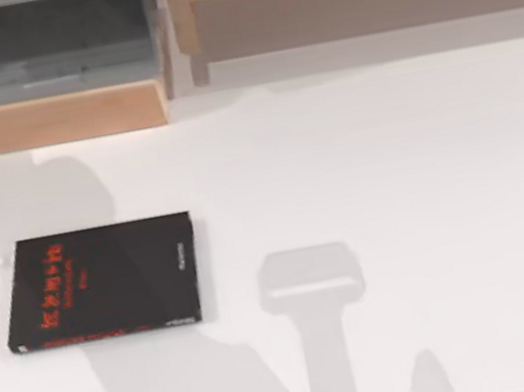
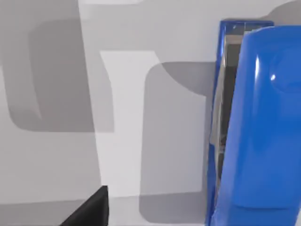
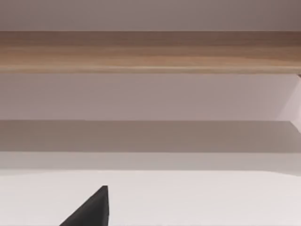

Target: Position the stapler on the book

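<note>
Book [image 1: 105, 282] lies bare on table [image 1: 359, 169]; stapler [image 2: 263, 127] close under my left wrist, unplaced. End effector state: cannot tell.

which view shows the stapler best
The left wrist view: the blue stapler looms close, above the white table. From above you see the book lying flat on the table's left, nothing on its cover.
</note>
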You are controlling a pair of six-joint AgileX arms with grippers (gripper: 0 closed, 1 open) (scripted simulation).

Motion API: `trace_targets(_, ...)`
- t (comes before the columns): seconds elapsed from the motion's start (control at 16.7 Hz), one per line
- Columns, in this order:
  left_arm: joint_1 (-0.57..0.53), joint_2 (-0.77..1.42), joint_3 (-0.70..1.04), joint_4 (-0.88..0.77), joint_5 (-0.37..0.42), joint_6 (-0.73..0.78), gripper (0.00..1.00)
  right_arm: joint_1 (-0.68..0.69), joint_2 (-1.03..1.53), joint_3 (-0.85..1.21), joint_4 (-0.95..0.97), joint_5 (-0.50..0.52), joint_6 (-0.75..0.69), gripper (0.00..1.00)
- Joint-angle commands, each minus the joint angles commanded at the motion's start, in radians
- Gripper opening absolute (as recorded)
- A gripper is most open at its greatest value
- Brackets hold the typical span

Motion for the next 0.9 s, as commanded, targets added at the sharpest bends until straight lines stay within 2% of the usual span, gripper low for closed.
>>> trace_targets(0.54,-0.013,0.046,-0.047,0.101,-0.001,-0.013,1.00,0.000,0.000,0.000,0.000,0.000,0.000,1.00)
trace_targets(0.84,-0.015,0.051,-0.050,0.104,-0.001,-0.014,1.00,0.000,0.000,0.000,0.000,0.000,0.000,1.00)
trace_targets(0.9,-0.015,0.051,-0.050,0.104,-0.001,-0.014,0.92,0.000,0.000,0.000,0.000,0.000,0.000,1.00)
